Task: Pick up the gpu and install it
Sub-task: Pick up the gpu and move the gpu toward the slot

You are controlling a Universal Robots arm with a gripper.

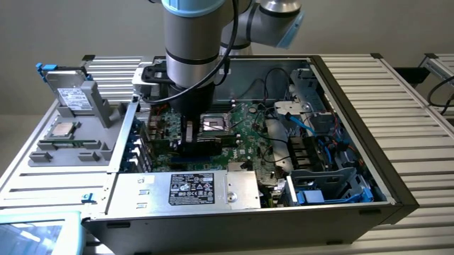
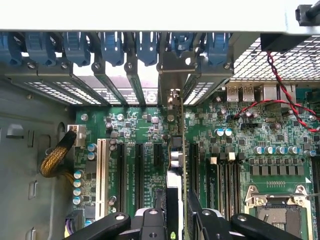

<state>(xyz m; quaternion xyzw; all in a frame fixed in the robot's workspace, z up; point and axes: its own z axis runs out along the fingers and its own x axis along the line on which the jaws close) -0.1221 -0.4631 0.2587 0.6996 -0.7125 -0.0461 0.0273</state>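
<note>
The arm reaches down into an open case that lies on a slatted desk, left of centre in the exterior view. The pincer is clamped on the gpu, one finger on each face. The card is upright and seen edge-on in the wrist view. It stands over the green board, among the long black slots. Its metal bracket is up against the rear wall of the case, in line with the row of blue clips. Whether its lower edge is down in a slot cannot be told.

Beside the card on the board sits the open socket, and twisted red and black wires cross above it. At the exterior view's left, outside the case, a grey tray holds a drive standing tilted.
</note>
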